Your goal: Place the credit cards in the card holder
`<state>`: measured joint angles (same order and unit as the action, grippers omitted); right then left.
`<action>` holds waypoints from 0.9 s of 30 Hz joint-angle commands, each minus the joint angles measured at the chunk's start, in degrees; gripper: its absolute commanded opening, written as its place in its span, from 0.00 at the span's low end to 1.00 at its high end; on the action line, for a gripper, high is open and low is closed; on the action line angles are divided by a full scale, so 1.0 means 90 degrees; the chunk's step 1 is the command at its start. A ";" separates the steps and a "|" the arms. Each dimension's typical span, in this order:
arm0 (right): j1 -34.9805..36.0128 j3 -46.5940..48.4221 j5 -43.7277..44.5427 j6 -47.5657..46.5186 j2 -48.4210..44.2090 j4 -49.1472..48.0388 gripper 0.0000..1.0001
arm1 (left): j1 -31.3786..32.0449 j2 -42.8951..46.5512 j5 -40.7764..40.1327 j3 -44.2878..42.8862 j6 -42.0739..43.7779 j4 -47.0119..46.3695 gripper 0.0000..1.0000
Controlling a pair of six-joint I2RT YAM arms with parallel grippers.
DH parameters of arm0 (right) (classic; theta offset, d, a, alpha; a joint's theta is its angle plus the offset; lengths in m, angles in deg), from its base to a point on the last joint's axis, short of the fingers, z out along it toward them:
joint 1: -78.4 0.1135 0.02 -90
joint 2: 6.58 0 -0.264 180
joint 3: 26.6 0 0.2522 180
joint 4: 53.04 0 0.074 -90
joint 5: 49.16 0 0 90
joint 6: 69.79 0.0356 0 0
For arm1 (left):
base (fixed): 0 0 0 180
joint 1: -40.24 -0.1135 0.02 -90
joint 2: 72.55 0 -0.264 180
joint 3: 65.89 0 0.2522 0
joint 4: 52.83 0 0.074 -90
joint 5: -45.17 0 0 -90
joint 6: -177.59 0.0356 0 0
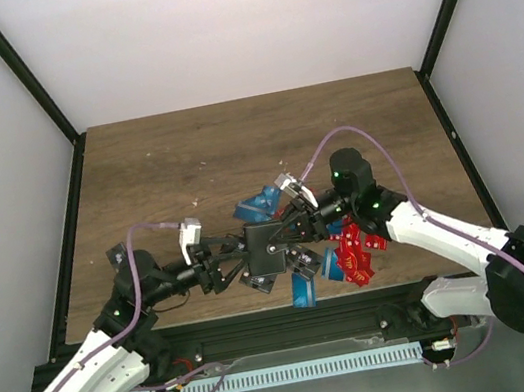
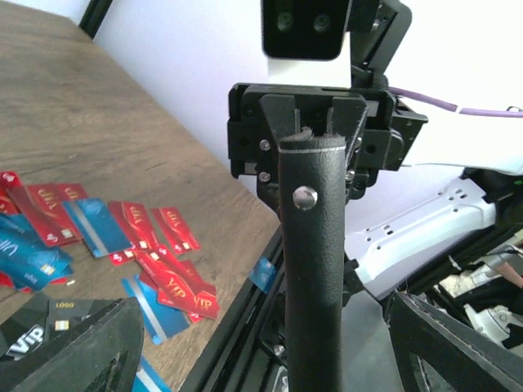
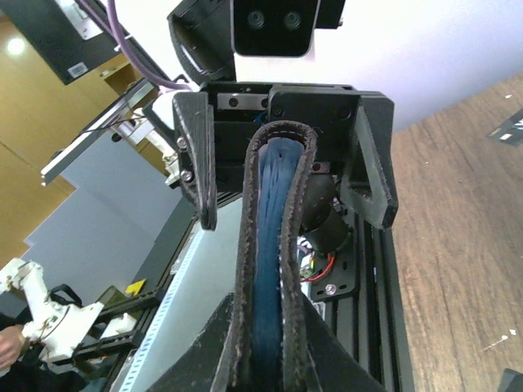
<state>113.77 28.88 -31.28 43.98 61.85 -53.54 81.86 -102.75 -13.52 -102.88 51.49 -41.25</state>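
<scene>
The card holder (image 1: 269, 247) sits in the middle of the overhead frame, between the two hands. The right hand (image 1: 295, 230) is clamped on its right edge. The left hand (image 1: 226, 266) has its fingers (image 2: 82, 347) spread wide on either side of the holder, not touching it. Red and blue credit cards (image 1: 355, 253) lie scattered on the worktop (image 1: 155, 164), mostly lower right of the holder

Matt grained-leather card holder (image 2: 315, 269), glossy plastic credit cards (image 2: 176, 282), wood-grain table (image 1: 234, 150)

"VIP" on red card (image 2: 181, 287) — "VIP", "LOGO" on black card (image 2: 37, 327)
</scene>
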 commanded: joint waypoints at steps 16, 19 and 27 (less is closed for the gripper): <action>0.0170 -0.0173 -0.0870 0.0689 -0.0191 -0.1171 0.01 | 0.0025 -0.0619 0.1117 0.0388 -0.0270 -0.1798 0.47; 0.0287 -0.0158 -0.0834 0.0689 -0.0163 -0.1214 0.01 | 0.0069 -0.0849 0.1224 0.0412 -0.0381 -0.2162 0.43; 0.0458 -0.0116 -0.0842 0.0682 -0.0007 -0.1328 0.01 | 0.0314 -0.1333 0.1409 0.0446 -0.0605 -0.2781 0.19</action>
<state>116.39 27.26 -37.68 49.86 61.34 -62.57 83.79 -113.26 -1.34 -99.88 47.60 -62.38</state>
